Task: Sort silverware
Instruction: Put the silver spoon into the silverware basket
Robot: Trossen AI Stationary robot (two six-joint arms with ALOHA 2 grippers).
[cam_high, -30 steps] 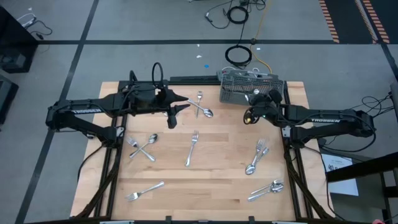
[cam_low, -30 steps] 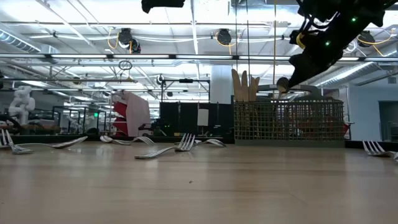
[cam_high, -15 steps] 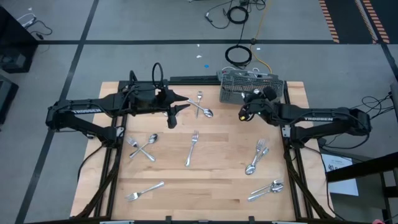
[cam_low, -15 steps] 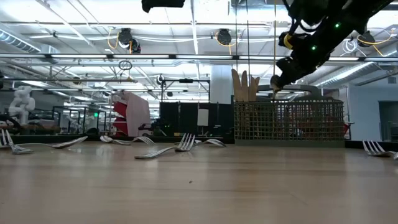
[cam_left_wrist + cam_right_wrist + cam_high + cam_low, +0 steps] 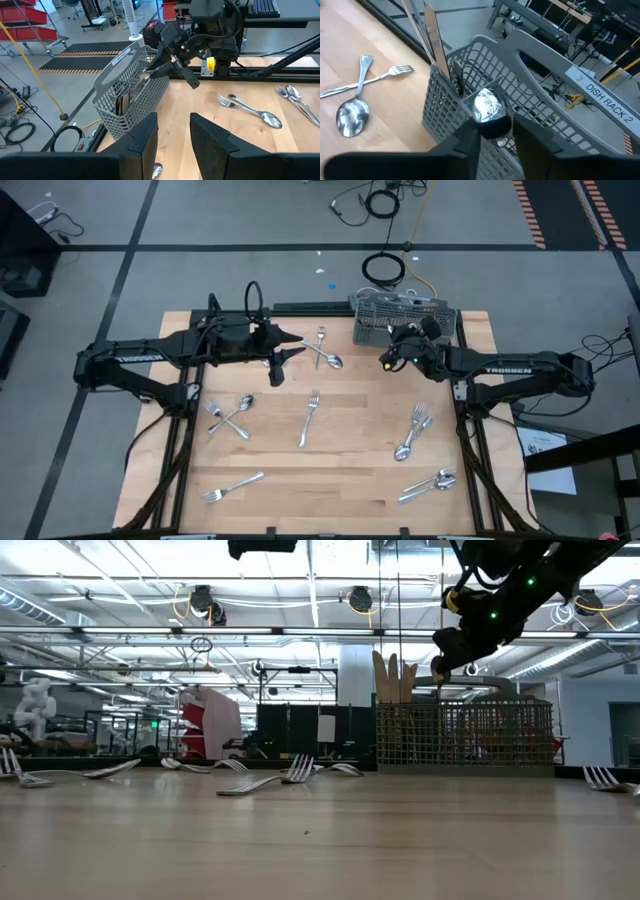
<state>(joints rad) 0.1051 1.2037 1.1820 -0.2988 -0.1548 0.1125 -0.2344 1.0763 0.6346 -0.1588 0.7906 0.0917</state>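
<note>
Shifted leftward in the high view over the last second: right gripper (image 5: 386, 361), now at the left end of the grey slotted plastic cutlery caddy (image 5: 372, 332) at upper centre-right, fingers narrowed and seemingly clamped on a shiny silver metal spoon (image 5: 487, 107) poised over a compartment, so drop-in looks close. Already standing in the caddy: a few silver knives (image 5: 432, 45) in the end slot; other slots hard to read. Left gripper (image 5: 277, 372) parked at upper left-centre, fingers parted and empty; remaining forks and spoons (image 5: 310, 420) scattered across the pale wooden table (image 5: 350, 480).
</note>
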